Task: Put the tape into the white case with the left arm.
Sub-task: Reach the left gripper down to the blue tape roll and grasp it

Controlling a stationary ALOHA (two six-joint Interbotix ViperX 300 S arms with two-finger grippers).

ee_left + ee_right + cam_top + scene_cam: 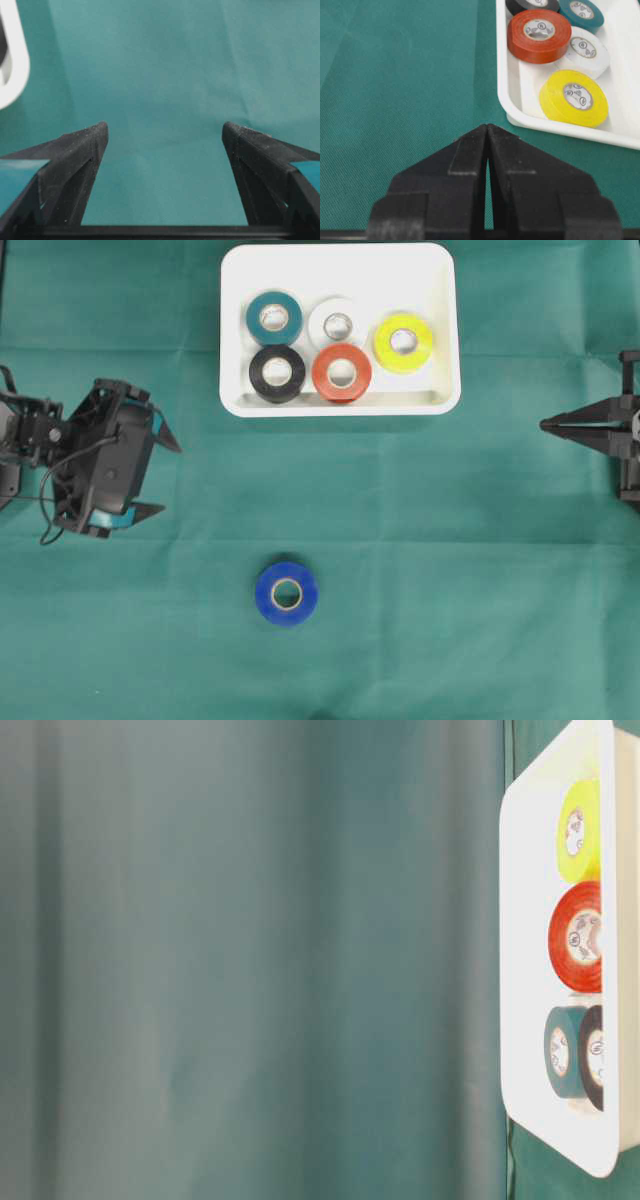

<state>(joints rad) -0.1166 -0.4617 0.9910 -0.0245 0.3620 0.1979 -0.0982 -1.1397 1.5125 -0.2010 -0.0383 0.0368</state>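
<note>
On the green-clothed table (450, 570), a blue roll of tape (286, 593) lies flat toward six o'clock in the overhead view, well apart from the shallow white rectangular plastic case (236, 340) at twelve o'clock, which holds teal (274, 318), white (336, 322), yellow (403, 342), black (277, 373) and red (342, 372) rolls. The black left hand (168, 478) with teal patches sits at nine o'clock, its pointed fingers (87, 145) spread wide over bare cloth with nothing between them. The plain black right hand (487, 129) at three o'clock has its prongs pressed together, empty, just beside the case's near corner.
</note>
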